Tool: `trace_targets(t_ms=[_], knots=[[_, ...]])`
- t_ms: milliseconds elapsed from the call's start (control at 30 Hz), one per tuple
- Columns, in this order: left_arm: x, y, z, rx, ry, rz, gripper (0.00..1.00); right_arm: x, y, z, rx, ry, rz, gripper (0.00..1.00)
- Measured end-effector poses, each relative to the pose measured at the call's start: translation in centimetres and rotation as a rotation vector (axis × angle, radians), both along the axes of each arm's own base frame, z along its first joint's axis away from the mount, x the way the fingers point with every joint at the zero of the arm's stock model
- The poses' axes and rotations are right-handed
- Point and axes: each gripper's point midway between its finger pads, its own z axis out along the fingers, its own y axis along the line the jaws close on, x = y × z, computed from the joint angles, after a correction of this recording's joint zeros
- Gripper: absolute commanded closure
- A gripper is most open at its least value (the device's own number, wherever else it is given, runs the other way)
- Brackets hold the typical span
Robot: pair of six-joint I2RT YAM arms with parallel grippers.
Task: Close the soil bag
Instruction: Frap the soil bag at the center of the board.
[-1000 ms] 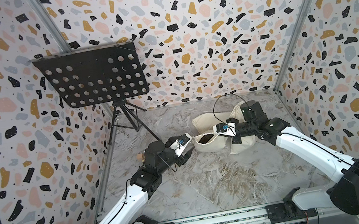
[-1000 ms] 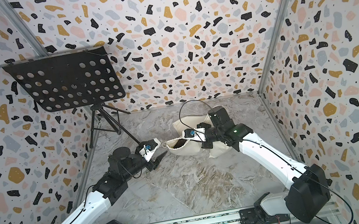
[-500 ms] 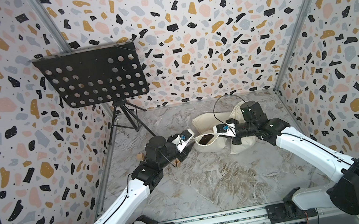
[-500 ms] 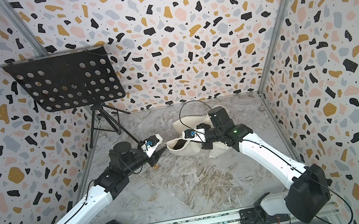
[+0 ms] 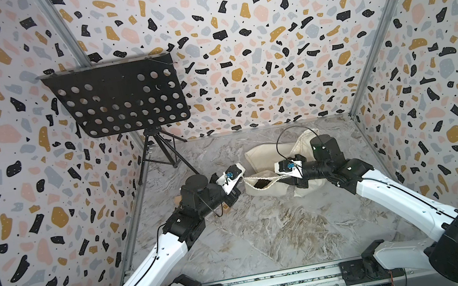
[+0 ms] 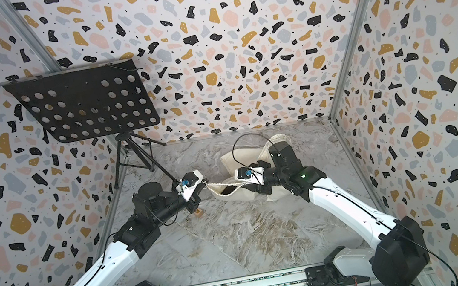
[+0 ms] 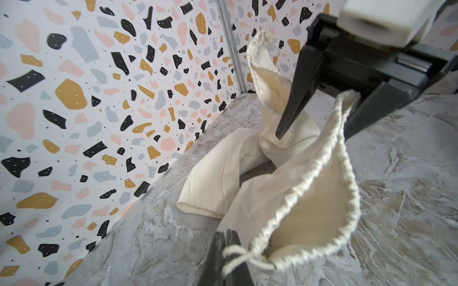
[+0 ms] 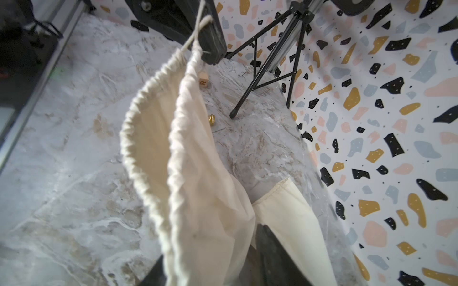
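Marbled surface (image 5: 268,237): the soil bag (image 5: 264,190) lies toward its back edge, mouth agape; left tool (image 7: 225,237) is clamped on the cord (image 7: 241,255), apparently to cinch it, while right tool (image 7: 314,131) has jaws apart, astride the rim

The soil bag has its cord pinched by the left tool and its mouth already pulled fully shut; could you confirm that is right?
Not quite: the left tool does pinch the cord, but the mouth of the soil bag gapes wide open, not shut, as the left wrist view shows.
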Motion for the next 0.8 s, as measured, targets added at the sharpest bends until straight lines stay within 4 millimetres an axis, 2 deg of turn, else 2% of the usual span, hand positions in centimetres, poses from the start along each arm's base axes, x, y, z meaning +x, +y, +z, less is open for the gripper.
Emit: trace_targets(t_ms=[133, 300, 400, 500, 633, 700, 800], knots=[[-0.4, -0.2, 1.8, -0.032, 0.016, 0.011, 1.00, -2.0, 1.9, 2.4, 0.089, -0.062, 0.030, 0.28], [-0.8, -0.5, 1.7, -0.042, 0.069, 0.015, 1.00, -4.1, 4.8, 5.1, 0.190, -0.097, 0.057, 0.26], [-0.8, -0.7, 2.1, -0.055, 0.090, 0.018, 1.00, -4.3, 6.1, 5.3, 0.211, -0.086, 0.047, 0.28], [-1.0, -0.9, 2.3, -0.067, 0.107, 0.015, 1.00, -3.2, 6.9, 4.5, 0.207, -0.069, 0.009, 0.33], [-1.3, -1.2, 2.4, -0.076, 0.125, 0.009, 1.00, -1.7, 7.5, 2.7, 0.181, -0.022, -0.041, 0.47], [-1.4, -1.3, 2.4, -0.079, 0.131, 0.007, 1.00, -1.0, 7.8, 2.5, 0.181, -0.006, -0.068, 0.55], [-1.4, -1.2, 2.4, -0.088, 0.140, 0.018, 1.00, -0.1, 8.0, 2.9, 0.183, -0.012, -0.100, 0.79]])
